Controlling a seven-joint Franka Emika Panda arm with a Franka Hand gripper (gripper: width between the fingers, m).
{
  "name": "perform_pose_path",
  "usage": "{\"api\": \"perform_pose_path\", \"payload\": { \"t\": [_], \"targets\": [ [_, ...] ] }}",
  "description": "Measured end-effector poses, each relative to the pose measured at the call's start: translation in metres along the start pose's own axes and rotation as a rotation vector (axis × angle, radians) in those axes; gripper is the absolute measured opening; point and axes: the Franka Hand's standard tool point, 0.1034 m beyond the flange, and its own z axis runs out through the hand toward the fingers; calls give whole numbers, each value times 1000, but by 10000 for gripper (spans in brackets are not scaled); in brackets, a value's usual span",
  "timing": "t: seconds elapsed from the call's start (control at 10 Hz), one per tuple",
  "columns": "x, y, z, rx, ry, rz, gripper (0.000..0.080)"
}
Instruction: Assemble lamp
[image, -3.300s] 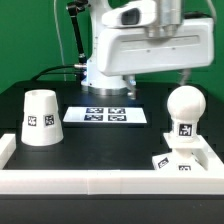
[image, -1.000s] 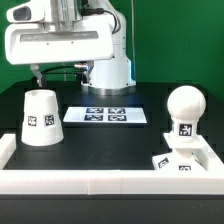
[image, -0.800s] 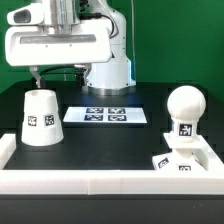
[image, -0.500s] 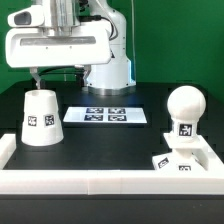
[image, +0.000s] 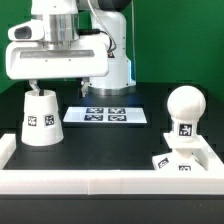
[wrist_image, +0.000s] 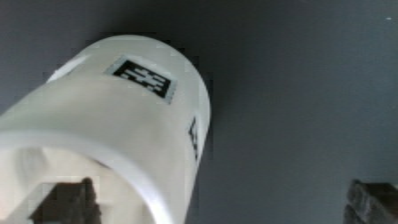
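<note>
Shade sits narrow end up at left-centre of the exterior frame, on the black tabletop, just beside the marker board. Bulb stands at right of frame, apparently stem-down in the base at lower right, well apart from the shade.

Pincer is at the shade's rim, one finger dipping into the open top, the other outside. Fingers look spread; wrist view agrees: two dark tips at opposite sides, nothing pinched, shade filling the frame under one of them.

My read: this is the approach to grasp the shade. To do it well:
- Wrist view shows the shade off-centre between the tips. One tip is already on each side of the wall, so I go down without shifting sideways.
- Walls taper, so a high pinch may squeeze it out. I'd go lower, where it's wider, if the spread allows.
- Descend slowly; touching the top would tip it.
- Close gently, lift straight, keep it upright for the bulb.
</note>
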Motion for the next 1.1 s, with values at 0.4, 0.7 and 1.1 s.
{"api": "perform_pose_path", "payload": {
  "t": [0.4,0.7,1.1],
  "targets": [
    [1,-2,0,2,-4,0,286],
    [2,-2,-1,2,-1,-1,74],
    [2,-2,-1,2,-1,-1,45]
  ]
}}
